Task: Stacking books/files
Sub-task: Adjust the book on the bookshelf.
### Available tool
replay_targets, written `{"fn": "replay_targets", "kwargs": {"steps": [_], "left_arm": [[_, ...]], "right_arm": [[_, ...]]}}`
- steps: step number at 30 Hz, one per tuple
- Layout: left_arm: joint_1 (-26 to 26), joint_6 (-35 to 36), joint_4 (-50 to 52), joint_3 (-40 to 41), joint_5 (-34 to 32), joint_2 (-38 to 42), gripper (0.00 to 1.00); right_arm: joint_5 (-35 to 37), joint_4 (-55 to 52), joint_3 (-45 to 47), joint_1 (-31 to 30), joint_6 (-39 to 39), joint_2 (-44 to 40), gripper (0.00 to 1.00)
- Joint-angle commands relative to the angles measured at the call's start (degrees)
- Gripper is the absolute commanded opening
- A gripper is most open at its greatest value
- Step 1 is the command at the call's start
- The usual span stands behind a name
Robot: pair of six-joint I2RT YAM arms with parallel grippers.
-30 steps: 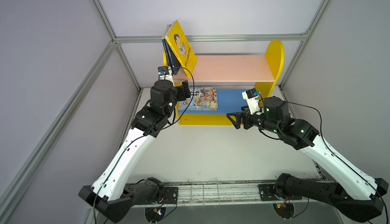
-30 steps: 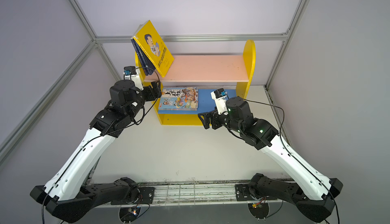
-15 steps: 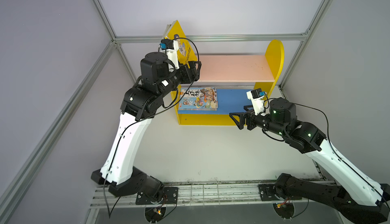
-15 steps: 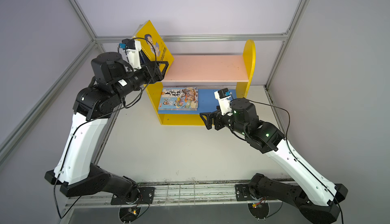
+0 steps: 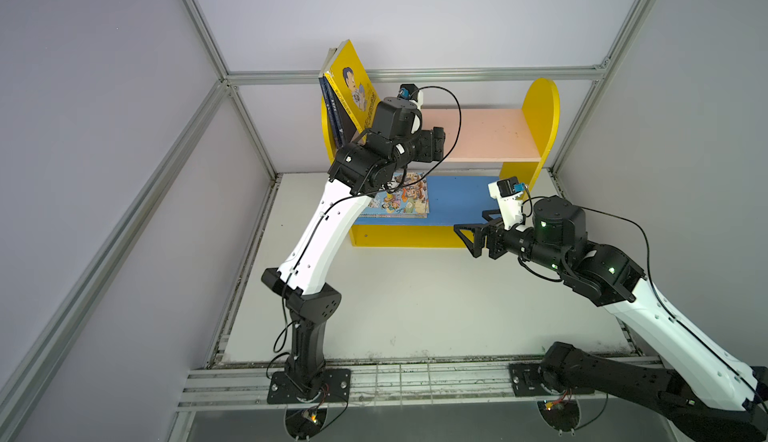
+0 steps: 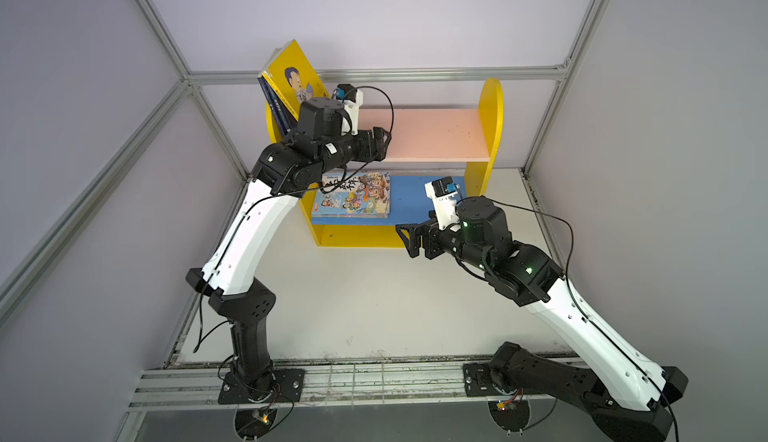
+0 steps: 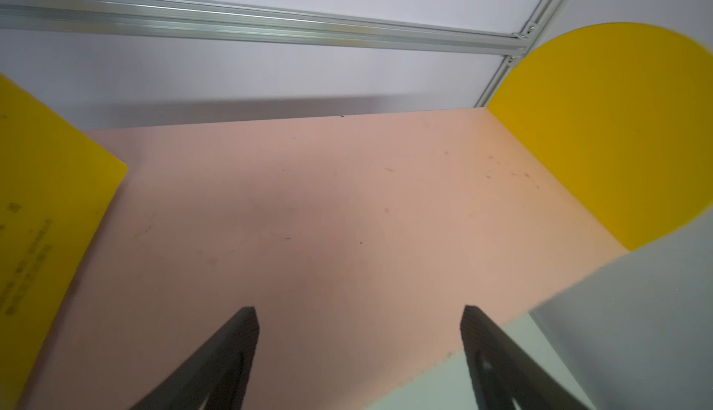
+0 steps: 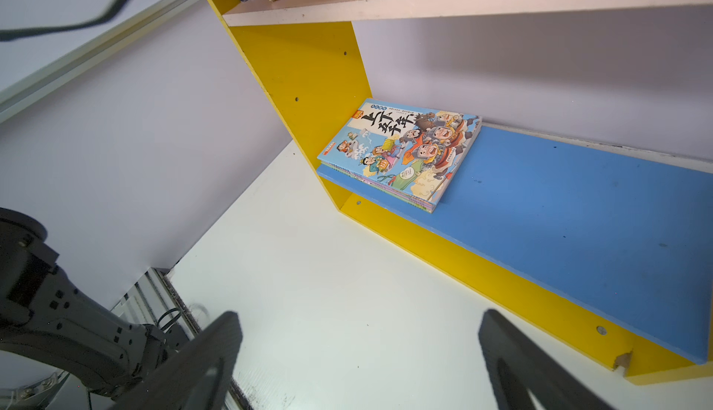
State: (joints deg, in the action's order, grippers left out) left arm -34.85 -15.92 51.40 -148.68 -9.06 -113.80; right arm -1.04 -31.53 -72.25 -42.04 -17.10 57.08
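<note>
Both arms are up by the shelf unit. The left pincer (image 7: 359, 311) is released, with its jaws wide apart and nothing between them. It hovers over the left part of the pink upper shelf (image 5: 490, 136), pointing along it toward the rounded yellow right end panel (image 5: 540, 111). Just beside it, at the shelf's left end, the yellow cartoon-boy book (image 5: 353, 86) stands on edge against the navy books (image 5: 330, 113), spines facing out. In the left wrist view the yellow cover sits off to one side of the jaws, not touching them. The right pincer (image 5: 469, 238) is also released, jaws spread and empty. It is held above the white bench (image 5: 395, 294), just in front of the unit's yellow base strip and to the right of the stack. The stack of thin cartoon-cover books (image 8: 401, 149) lies flat on the blue lower shelf (image 8: 559, 211), at its left end close against the yellow left side panel (image 8: 308, 80). The top cover is light blue with big black Chinese characters. Purple and other coloured edges show beneath it, but the count cannot be told. In both top views the left arm (image 5: 324, 227) hides the stack's left part.
</note>
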Motion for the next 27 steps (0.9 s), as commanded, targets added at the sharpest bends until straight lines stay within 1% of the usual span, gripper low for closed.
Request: {"fn": "replay_targets", "kwargs": {"steps": [1,3,7,14,19,27], "left_arm": [[-0.04,7.05,-3.61,-1.74,-7.92,-4.00,0.88],[-0.05,9.31,-5.35,-1.85,-9.61,-5.69,0.88],[0.43,11.93,-7.80,-2.32,-10.95,-8.46,0.89],[2.10,13.73,-12.47,-2.31,-12.92,-9.60,0.90],[4.32,11.09,-13.25,-1.61,-10.91,-8.84,0.89],[7.20,7.09,-15.17,5.80,-9.05,-4.13,0.90]], "right_arm": [[0.50,1.37,0.36,-0.05,-1.08,-0.63,1.00],[0.66,1.07,0.47,-0.03,-1.00,-0.83,1.00],[1.18,0.50,0.72,-0.04,-0.65,-1.35,1.00],[0.84,0.68,1.46,-0.03,-1.40,-1.22,1.00],[0.63,1.06,1.96,0.00,-1.88,-1.25,1.00],[0.66,1.14,2.15,-0.05,-1.97,-1.32,1.00]]}}
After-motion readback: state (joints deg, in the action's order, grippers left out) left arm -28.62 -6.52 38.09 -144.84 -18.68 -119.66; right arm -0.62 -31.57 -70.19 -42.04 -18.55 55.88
